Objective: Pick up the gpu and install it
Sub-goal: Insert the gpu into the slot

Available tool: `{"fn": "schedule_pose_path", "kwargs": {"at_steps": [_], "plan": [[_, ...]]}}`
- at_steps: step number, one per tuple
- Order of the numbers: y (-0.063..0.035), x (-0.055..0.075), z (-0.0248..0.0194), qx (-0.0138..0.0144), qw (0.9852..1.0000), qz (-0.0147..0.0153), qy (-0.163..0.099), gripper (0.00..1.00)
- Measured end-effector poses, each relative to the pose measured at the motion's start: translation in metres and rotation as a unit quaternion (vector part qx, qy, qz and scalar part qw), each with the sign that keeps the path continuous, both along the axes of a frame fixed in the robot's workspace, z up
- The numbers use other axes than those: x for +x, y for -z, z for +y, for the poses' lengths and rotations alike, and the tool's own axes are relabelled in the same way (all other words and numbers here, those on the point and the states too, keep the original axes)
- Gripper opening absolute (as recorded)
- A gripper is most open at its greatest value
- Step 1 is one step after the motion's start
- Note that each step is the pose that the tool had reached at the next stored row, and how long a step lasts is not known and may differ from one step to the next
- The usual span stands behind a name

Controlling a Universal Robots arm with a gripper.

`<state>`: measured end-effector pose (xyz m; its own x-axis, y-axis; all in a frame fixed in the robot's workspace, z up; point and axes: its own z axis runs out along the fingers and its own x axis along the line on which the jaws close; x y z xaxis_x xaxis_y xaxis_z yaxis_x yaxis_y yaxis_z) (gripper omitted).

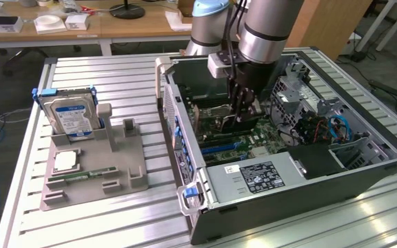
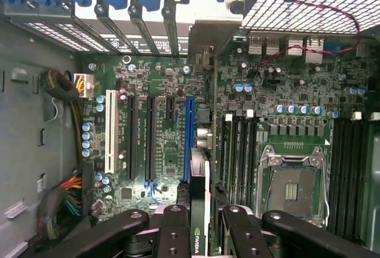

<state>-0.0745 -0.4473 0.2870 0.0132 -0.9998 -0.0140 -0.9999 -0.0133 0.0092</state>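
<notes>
- Wrist view:
  - Clamping the gpu (image 2: 200, 201) between the fingers (image 2: 175, 234), one pad on each flat face, so grasping rather than released.
  - Showing the card edge-on as a narrow dark strip, running straight away from the fingers toward the rear bracket slots (image 2: 136, 8) of the case.
  - Hanging over the motherboard (image 2: 163, 109) with the card's long axis parallel to the expansion slots.
  - Lying closest to the long blue slot (image 2: 189, 133), in line with it or just to one side; judging the card to be above the slot rather than seated, though contact is too hard to tell.
  - Leaving the white slot (image 2: 110, 130) and the cpu socket (image 2: 292, 186) well apart on either side of the card.
- Exterior view:
  - Reaching down with the arm (image 1: 264, 31) into the open computer case (image 1: 288, 206) lying on the tabletop (image 1: 116, 217).
  - Holding the fingers low over the board, near the middle of the case.
  - Standing well apart from the grey parts holder (image 1: 95, 175) and its hard drive (image 1: 73, 116) at the exterior view's left.
</notes>
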Motion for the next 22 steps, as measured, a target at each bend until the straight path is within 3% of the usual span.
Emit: {"fn": "schedule_pose_path", "kwargs": {"at_steps": [16,22], "plan": [[0.0100,-0.001,-0.0070,0.0001,1.0000,0.0000,-0.002,0.26],[0.0149,-0.003,-0.0077,0.0000,1.0000,0.0000,-0.002,0.26]]}}
